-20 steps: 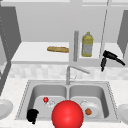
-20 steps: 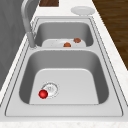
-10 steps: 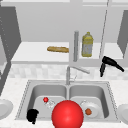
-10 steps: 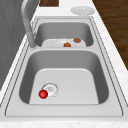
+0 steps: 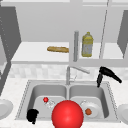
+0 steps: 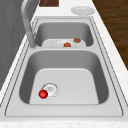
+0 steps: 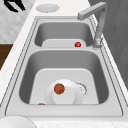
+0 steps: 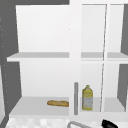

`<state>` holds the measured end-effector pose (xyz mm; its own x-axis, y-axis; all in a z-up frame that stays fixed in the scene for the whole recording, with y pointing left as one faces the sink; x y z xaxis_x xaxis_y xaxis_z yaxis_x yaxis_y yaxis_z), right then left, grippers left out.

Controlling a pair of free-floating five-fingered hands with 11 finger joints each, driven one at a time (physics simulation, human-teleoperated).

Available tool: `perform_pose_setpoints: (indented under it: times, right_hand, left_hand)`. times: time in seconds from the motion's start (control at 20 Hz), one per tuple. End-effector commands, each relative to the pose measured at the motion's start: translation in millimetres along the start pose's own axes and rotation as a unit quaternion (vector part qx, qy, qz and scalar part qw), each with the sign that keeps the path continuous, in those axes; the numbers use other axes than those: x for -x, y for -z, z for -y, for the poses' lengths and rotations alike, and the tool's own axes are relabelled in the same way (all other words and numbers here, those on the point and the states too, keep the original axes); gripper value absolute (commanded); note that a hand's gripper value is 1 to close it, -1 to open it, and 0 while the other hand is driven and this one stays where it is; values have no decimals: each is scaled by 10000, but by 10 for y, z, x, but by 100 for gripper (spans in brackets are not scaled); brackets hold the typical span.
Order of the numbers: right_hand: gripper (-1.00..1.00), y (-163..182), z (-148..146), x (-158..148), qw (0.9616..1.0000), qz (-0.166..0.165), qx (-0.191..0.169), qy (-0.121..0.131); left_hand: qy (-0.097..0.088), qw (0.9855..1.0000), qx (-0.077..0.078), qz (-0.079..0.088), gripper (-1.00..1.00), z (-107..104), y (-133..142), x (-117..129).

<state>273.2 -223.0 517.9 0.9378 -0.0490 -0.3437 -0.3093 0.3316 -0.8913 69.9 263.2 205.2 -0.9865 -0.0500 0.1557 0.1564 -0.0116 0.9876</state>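
My right hand point(image 5: 108, 74) hangs open above the back right corner of the right basin, one finger pointing down and slightly left, the other slanting down to the right; its top shows in the upper view point(image 8: 109, 124). My left hand point(image 5: 32, 115) floats open by the sink's front left corner, and the right side view has it beyond the far end of the counter point(image 7: 14, 5). Neither hand holds anything. A small red ball point(image 5: 45, 99) lies by the left basin's drain point(image 6: 43, 94). In the right basin a white plate point(image 7: 65, 96) carries a brown piece point(image 7: 59, 88).
A large red sphere point(image 5: 67, 115) sits low in the front view, before the sink's divider. The faucet point(image 5: 69, 74) swings right. A loaf point(image 5: 58, 49) and a yellow bottle point(image 5: 87, 45) stand on the shelf. White plates point(image 5: 4, 109) point(image 5: 124, 112) flank the sink.
My right hand has come down from shelf height toward the right basin's back rim. The left hand and the balls have stayed put.
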Motion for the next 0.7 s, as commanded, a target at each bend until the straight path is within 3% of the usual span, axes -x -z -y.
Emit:
perform_pose_setpoints:
  times: [0.0, 0.05, 0.2, 0.3, 0.4, 0.5, 0.65]
  right_hand:
    - [-100, 23, 3, 16, 9999, -22, -81, 126]
    - [-100, -2, -23, 20, 10000, 8, -62, -33]
    - [-100, -4, -82, 58, 9998, -55, -200, 65]
    - [-100, -31, -100, 79, 9998, -68, -188, -79]
    - [-100, -59, -146, 90, 9999, -12, -161, -59]
    - [-100, -59, -168, 143, 9990, 399, -5, -199]
    - [-100, -74, -258, 95, 9973, 676, 27, -289]
  left_hand:
    - [0, 10000, 0, 0, 0, 0, 0, 0]
    - [0, 10000, 0, 0, 0, 0, 0, 0]
    - [0, 10000, 0, 0, 0, 0, 0, 0]
    - [0, 10000, 0, 0, 0, 0, 0, 0]
    - [0, 10000, 0, 0, 0, 0, 0, 0]
    - [0, 10000, 0, 0, 0, 0, 0, 0]
    - [0, 10000, 0, 0, 0, 0, 0, 0]
